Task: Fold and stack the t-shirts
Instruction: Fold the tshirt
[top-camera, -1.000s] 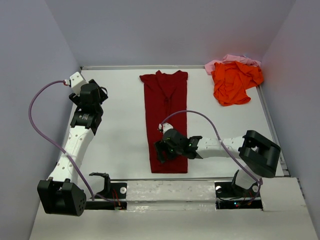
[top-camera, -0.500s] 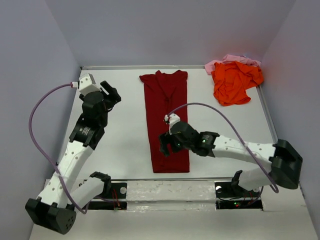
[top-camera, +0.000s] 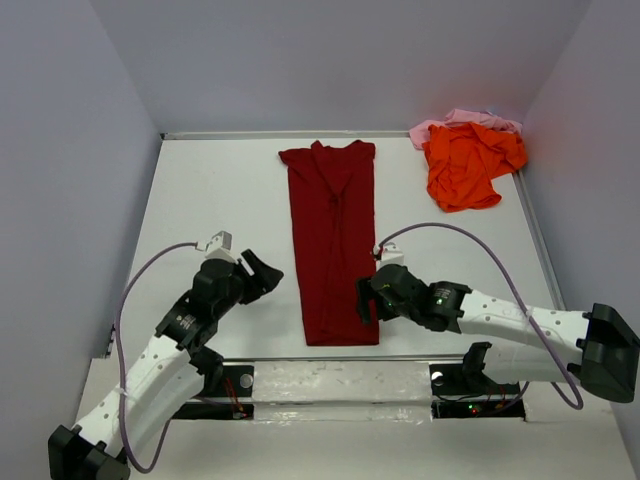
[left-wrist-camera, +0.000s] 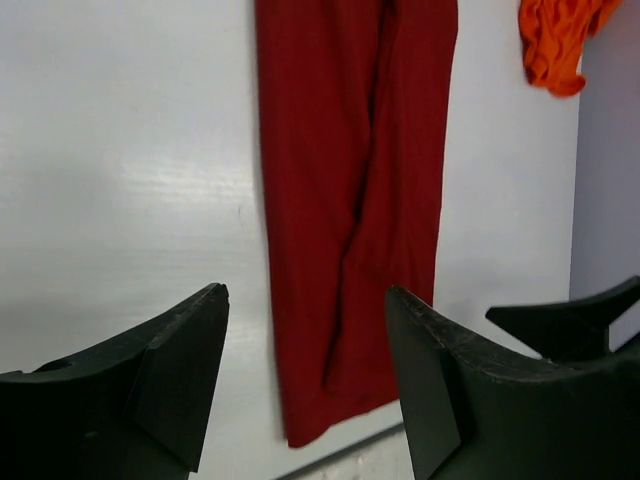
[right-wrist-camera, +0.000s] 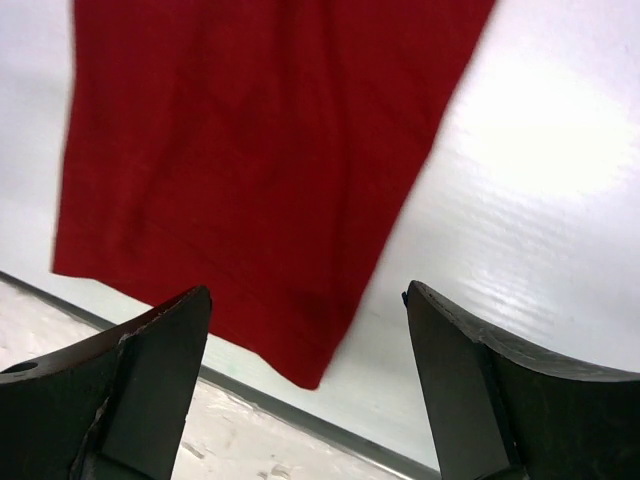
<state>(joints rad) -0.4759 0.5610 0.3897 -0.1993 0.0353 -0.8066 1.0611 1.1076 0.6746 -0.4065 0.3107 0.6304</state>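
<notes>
White table (top-camera: 220, 200) between grey walls takes up most of the top view, and the work sits along its middle. The maroon t-shirt (top-camera: 333, 230) lies flat there as 1 long narrow strip, sleeves already turned in, collar toward the top of the frame and hem toward the bottom. I read that layout as deliberate: it puts the hem within reach of both arms for a fold up toward the collar.

The orange t-shirt (top-camera: 468, 165) is crumpled in the upper right corner, with the pink t-shirt (top-camera: 455, 120) bunched just behind it. Both are well apart from the strip, parked out of the way until their turn.

My left hand (top-camera: 262, 277) hovers over bare table just left of the strip's lower part, jaws spread wide and holding nothing. My right hand (top-camera: 363, 304) is at the strip's lower right edge, also wide and empty; its wrist view shows the hem corner between the fingers. I judge the 2 hands are bracketing the hem to pinch its corners.

Compared with 1 second ago, the left arm has swung down from the upper left of the frame, and the right hand has slid off the middle of the cloth to its right edge. Neither the strip nor the pile has shifted.
</notes>
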